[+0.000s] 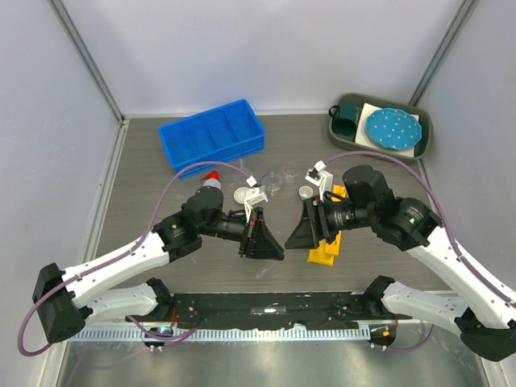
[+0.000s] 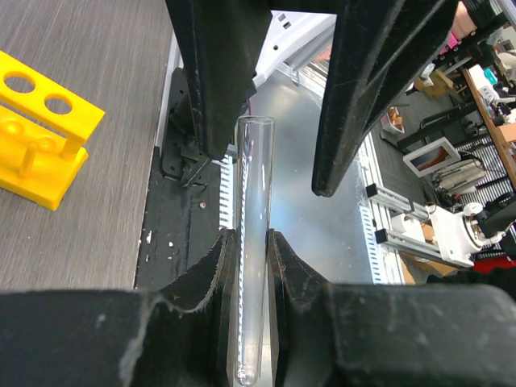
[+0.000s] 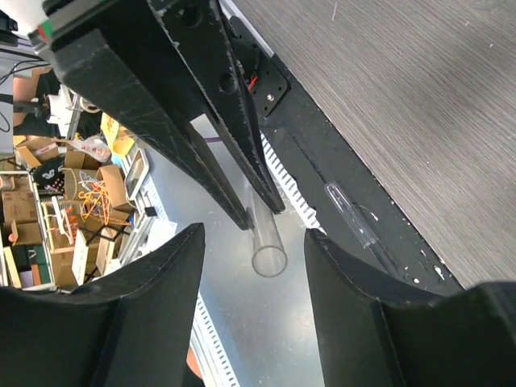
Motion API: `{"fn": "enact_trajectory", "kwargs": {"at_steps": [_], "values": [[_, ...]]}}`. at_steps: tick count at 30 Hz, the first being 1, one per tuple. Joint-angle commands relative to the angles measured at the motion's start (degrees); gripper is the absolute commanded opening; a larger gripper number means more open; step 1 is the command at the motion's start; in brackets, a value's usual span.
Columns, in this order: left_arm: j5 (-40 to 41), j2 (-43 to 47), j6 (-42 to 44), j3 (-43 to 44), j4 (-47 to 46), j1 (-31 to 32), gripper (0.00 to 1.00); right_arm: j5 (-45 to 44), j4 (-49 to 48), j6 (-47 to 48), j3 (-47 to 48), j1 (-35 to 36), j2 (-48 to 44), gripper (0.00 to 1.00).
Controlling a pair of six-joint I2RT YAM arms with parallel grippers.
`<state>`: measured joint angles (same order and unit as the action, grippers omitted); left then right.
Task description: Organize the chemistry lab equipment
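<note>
From above, the left gripper (image 1: pixel 270 240) and right gripper (image 1: pixel 300 232) face each other tip to tip over mid-table, just beside the rack (image 1: pixel 326 246). The bottle (image 1: pixel 211 181) stands by the left wrist. In the left wrist view, the left gripper (image 2: pixel 250 242) is clamped on a clear tube (image 2: pixel 251 193). The tube's open end reaches between the right gripper's fingers (image 2: pixel 363 97). In the right wrist view, the right gripper (image 3: pixel 254 235) stands parted around the tube (image 3: pixel 268 246), with a gap on either side.
</note>
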<state>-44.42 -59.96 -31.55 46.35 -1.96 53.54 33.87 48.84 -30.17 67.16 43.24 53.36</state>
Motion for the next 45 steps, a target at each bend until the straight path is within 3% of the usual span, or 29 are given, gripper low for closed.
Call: {"fn": "enact_trajectory", "kwargs": {"at_steps": [1,22,25,29,32,36,40,45], "values": [[-2.3,0.2,-1.3,-0.6,-4.0,-0.4,0.12,-1.0,-4.7,-1.9,0.2,1.8,0.4,0.56],[-2.9,2.4,-1.1,-1.1,-1.9,-2.7,0.15,-3.9,-3.5,-2.5,1.8,4.0,0.6,0.24],[-2.3,2.4,-1.4,-0.8,-1.4,-2.8,0.25,-5.1,-2.9,-2.3,2.2,3.9,0.6,0.23],[0.2,2.3,-1.2,0.0,1.6,-3.1,0.74,-8.0,-1.6,-1.6,3.1,3.8,1.0,0.22],[3.5,3.0,-0.9,0.4,4.5,-3.4,0.92,-11.8,0.7,-0.9,4.6,3.9,1.6,0.22],[10.6,5.3,-0.1,1.9,9.6,-3.4,0.98,-17.4,3.7,0.2,8.1,4.0,3.0,0.22],[25.1,7.0,1.8,5.3,19.8,-3.4,1.00,-25.4,8.7,1.9,12.7,3.9,5.6,0.19],[33.0,9.3,3.9,6.7,29.1,-3.5,0.99,-41.5,16.0,4.6,20.8,3.7,10.3,0.19]]}}
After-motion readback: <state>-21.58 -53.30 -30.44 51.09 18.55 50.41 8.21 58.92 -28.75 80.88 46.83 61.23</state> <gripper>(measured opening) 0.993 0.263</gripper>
